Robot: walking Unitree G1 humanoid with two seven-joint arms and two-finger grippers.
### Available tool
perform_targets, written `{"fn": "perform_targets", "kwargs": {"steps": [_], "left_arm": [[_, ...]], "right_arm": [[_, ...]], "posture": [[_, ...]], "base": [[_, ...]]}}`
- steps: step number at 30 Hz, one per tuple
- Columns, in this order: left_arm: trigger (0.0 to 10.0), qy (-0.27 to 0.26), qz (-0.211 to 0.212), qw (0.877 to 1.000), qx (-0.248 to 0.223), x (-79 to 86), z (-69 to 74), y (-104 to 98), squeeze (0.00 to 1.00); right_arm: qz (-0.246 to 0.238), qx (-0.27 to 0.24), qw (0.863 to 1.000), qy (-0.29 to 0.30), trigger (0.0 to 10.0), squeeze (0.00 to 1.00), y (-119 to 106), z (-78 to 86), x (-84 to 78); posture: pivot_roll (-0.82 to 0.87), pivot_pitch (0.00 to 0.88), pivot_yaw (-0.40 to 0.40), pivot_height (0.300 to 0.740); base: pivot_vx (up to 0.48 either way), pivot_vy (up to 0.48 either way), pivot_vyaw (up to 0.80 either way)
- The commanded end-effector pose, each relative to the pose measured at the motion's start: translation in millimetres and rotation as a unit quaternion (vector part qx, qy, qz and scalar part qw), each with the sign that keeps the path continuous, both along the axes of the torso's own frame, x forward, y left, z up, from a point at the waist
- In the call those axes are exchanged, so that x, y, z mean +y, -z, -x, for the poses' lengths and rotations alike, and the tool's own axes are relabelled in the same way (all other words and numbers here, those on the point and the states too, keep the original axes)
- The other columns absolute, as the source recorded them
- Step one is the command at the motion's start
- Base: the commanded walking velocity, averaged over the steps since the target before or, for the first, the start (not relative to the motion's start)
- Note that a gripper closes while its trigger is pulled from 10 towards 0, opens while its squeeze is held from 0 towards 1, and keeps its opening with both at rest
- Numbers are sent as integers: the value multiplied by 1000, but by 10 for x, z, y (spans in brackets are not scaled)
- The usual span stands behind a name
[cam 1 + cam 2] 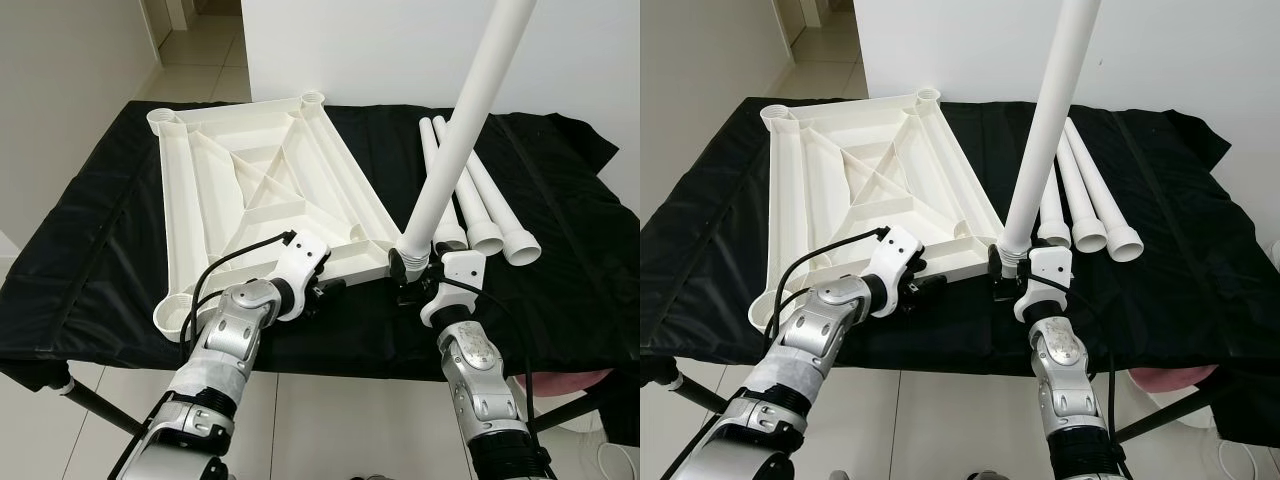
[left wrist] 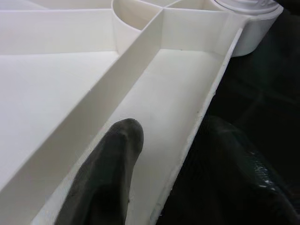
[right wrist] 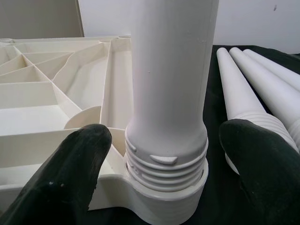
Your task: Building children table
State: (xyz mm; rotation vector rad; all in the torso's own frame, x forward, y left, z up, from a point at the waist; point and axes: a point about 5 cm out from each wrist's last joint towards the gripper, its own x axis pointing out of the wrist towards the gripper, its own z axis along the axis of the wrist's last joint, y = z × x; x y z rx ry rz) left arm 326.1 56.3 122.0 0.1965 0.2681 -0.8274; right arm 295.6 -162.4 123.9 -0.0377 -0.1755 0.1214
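The white plastic tabletop (image 1: 250, 180) lies upside down on the black-covered table (image 1: 560, 300), ribs facing up. One long white leg (image 1: 460, 130) stands tilted in the near right corner socket (image 3: 154, 201), its threaded end partly in. My right gripper (image 1: 412, 275) is open, one finger (image 3: 70, 173) on each side of the leg's threaded base (image 3: 168, 154) with gaps showing. My left gripper (image 1: 325, 285) is open around the tabletop's near rim (image 2: 206, 103), one finger (image 2: 108, 183) lying inside the edge channel.
Three spare white legs (image 1: 480, 200) lie side by side on the cloth right of the tabletop. A white wall stands behind the table and a tiled doorway (image 1: 200, 50) opens at the back left. The table's front edge is close under my arms.
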Motion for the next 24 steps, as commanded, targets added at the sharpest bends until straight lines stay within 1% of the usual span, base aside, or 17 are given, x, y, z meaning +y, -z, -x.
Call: {"fn": "perform_targets", "kwargs": {"steps": [1,2,8,10,17,18,19,20,22,23,24], "left_arm": [[4471,-196,-37,978,-52,194,-138,2,0],[0,-193,-31,979,-55,187,-135,-8,0],[0,-193,-28,979,-56,180,-140,-17,0],[0,-198,-38,978,-55,194,-145,-7,0],[0,-202,-44,977,-57,218,-145,7,0],[2000,-207,-45,976,-57,231,-149,12,0],[2000,-207,-45,976,-57,231,-149,12,0],[3882,-219,-48,973,-57,258,-165,9,0],[3882,-227,-48,971,-58,275,-175,6,0],[5333,-232,-49,970,-62,286,-182,-3,0],[5333,-232,-49,970,-62,286,-182,-3,0]], "right_arm": [[-1,1,1000,2,10000,0,13,0,-4],[-1,1,1000,3,10000,0,13,-1,-3],[-1,1,1000,2,10000,0,12,-2,-1],[-1,1,1000,2,10000,0,13,-2,1],[-1,0,1000,3,10000,0,13,1,-2],[-1,0,1000,4,10000,0,13,2,-1],[-1,0,1000,4,10000,0,13,2,-1],[-1,0,1000,4,10000,0,13,3,0],[-1,0,1000,3,10000,0,13,4,1],[-2,0,1000,4,10000,0,14,6,1],[-2,0,1000,4,10000,0,14,6,1]], "posture": [[-53,32,22,740],[-54,32,23,740],[-54,34,22,740],[-53,33,22,740],[-52,35,24,740],[-52,35,24,740],[-52,35,24,740],[-52,35,26,740],[-52,35,26,740],[-51,34,26,740],[-51,34,26,740]], "base": [[0,0,0],[0,0,0],[0,0,0],[0,0,0],[0,0,0],[0,0,0],[0,0,0],[0,0,0],[0,0,0],[0,0,0],[0,0,0]]}}
